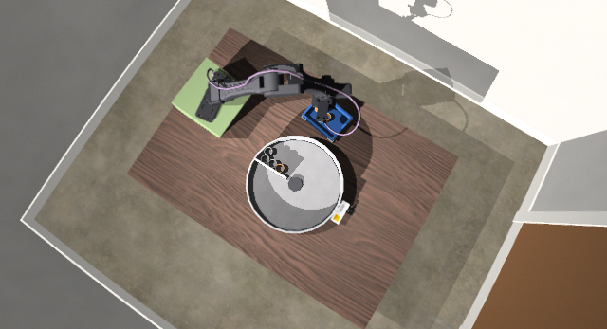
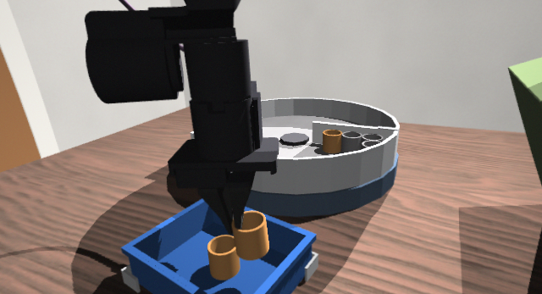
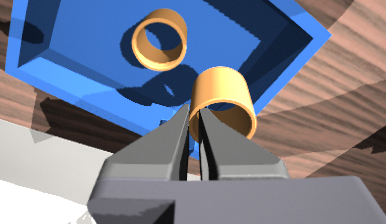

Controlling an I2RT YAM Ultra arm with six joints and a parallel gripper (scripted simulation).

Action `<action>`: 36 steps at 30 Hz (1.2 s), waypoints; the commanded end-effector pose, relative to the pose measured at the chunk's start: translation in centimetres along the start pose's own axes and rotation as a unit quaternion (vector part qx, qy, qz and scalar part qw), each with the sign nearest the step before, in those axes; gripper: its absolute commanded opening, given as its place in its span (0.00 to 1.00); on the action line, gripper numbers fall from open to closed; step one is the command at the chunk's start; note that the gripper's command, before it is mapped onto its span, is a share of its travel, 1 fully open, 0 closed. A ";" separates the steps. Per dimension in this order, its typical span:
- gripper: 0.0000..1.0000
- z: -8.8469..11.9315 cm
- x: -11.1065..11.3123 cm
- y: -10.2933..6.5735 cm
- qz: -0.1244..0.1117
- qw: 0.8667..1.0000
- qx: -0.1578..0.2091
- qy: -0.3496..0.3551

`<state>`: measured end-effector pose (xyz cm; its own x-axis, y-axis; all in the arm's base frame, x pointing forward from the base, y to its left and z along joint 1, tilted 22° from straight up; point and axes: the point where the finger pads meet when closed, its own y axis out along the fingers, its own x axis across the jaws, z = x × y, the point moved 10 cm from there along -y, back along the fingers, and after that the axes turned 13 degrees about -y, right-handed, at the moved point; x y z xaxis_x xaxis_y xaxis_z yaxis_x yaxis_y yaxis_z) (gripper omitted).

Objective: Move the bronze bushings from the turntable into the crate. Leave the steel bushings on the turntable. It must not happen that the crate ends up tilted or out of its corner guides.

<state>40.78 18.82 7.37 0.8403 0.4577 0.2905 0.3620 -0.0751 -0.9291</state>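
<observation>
My gripper (image 2: 237, 229) (image 3: 193, 112) points down and is shut on the wall of a bronze bushing (image 2: 253, 244) (image 3: 223, 85). It holds this bushing upright, low over the inside of the blue crate (image 1: 350, 118) (image 2: 289, 261) (image 3: 321, 36), near one wall. A second bronze bushing (image 2: 224, 263) (image 3: 170, 13) stands in the crate close beside the held one. On the turntable (image 1: 322, 196) (image 2: 330, 175), a third bronze bushing (image 2: 332, 142) stands beside the divider. Steel bushings (image 2: 351, 143) stand next to it, three rings in the top view. Whether the held bushing touches the crate floor is unclear.
A straight divider (image 1: 271, 168) runs from the turntable's rim to its dark centre hub (image 1: 295, 184) (image 2: 294, 139). The raised turntable wall is close to the crate. A white box with a yellow patch (image 1: 340, 212) sits at the turntable's edge. The green block (image 1: 190, 92) is under the arm's base.
</observation>
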 end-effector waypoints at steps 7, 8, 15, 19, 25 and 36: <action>0.00 -0.5 1.3 -1.7 -0.024 1.000 -0.004 0.001; 0.00 -0.5 1.3 -1.7 -0.024 1.000 -0.004 0.001; 0.00 -0.5 1.3 -1.7 -0.024 1.000 -0.004 0.001; 0.00 -0.5 1.3 -1.7 -0.024 1.000 -0.004 0.001; 0.00 -0.5 1.3 -1.7 -0.024 1.000 -0.004 0.001; 0.00 -0.4 1.0 0.1 -0.015 1.000 -0.004 0.001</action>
<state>40.89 18.82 7.23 0.8389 0.4579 0.2943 0.3657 -0.0736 -0.9278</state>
